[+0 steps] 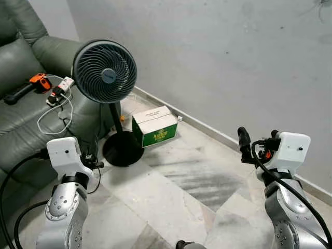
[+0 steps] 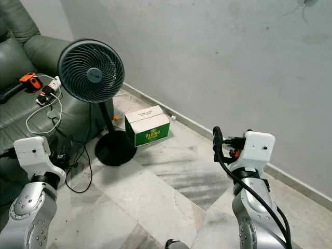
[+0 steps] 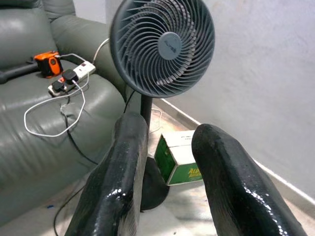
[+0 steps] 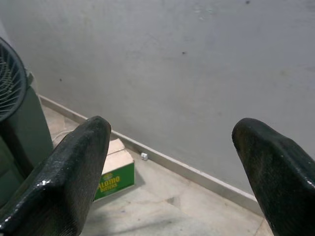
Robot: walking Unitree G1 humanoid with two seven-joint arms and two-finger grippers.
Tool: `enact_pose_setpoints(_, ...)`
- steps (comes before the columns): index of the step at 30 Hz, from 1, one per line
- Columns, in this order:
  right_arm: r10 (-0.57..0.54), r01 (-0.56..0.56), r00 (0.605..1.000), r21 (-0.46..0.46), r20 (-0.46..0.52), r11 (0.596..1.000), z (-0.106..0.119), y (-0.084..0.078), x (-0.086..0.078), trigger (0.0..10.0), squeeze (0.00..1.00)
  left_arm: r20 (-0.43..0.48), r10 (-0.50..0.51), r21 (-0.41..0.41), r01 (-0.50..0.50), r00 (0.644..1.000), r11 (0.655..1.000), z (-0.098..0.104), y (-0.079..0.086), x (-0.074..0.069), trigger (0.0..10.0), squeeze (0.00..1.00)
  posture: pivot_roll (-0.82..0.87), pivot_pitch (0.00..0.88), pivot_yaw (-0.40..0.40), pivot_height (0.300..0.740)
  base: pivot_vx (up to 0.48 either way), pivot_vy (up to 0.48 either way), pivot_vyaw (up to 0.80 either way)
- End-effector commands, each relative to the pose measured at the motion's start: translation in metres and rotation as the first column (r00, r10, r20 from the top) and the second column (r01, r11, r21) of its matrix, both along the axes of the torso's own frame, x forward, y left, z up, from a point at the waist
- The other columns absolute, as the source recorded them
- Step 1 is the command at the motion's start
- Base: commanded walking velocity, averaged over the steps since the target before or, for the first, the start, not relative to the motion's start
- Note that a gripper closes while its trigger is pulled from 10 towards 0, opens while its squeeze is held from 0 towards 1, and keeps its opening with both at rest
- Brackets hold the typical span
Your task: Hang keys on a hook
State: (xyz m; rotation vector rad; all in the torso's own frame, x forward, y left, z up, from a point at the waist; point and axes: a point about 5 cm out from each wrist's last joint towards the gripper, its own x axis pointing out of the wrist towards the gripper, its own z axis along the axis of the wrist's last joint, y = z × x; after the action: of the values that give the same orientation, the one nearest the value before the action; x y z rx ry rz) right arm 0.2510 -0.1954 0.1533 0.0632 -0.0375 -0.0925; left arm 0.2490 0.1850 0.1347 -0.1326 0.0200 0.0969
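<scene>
Wall (image 1: 233, 52): plain grey surface behind the fan, meeting the floor at a pale skirting strip.
Floor (image 1: 171, 197): marbled grey and white tiles, spreading from the fan's base toward both arms.
Sofa (image 1: 21, 114): grey-green leather, just beside the fan on the robot's left; its arm stands behind the fan head.
Fan (image 1: 105, 71): dark pedestal fan, upright, with a round grille on a thin pole and a round black base on the floor.
Box (image 1: 154, 126): green and white carton on the floor, just beside the fan's base on the wall side, near the skirting.
Left claw (image 3: 170, 132): raised in front of the fan and aimed at its pole; the two black fingers (image 3: 123, 167) stand a little apart, with nothing between them.
Right claw (image 4: 174, 130): raised well to the right of the fan and aimed at the wall and skirting; its fingers are spread wide and empty.
White cable (image 1: 54, 116): looped over the sofa seat, left of the fan.
Power strip (image 1: 65, 83): white, on the sofa seat, near the fan head, with plugs in it.
Orange tool (image 1: 37, 80): on the sofa seat, beyond the power strip from the fan, with a black handle.
Keys and hook: position relative to either claw cannot be told.
</scene>
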Motion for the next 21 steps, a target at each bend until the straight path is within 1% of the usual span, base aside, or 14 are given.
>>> enact_pose_setpoints(1, 0.005, -0.005, 1.0, -0.004, -0.001, 1.0, -0.0007, 0.0015, 0.0003, 10.0, 0.0, -0.032, 0.024, 0.008, -0.024, 0.999, 1.0, -0.0056, 0.0073, -0.0031, 10.0, 0.0, -0.04, 0.152, 0.014, 0.74, 0.0, 0.341, 0.0)
enact_pose_setpoints(21, -0.002, 0.002, 1.0, -0.001, 0.003, 1.0, -0.0009, 0.002, 0.0028, 10.0, 0.0, -0.034, 0.034, 0.002, -0.034, 0.999, 0.999, -0.0057, 0.0098, 0.0012, 10.0, 0.0, -0.04, 0.139, 0.019, 0.74, 0.0, 0.387, 0.0)
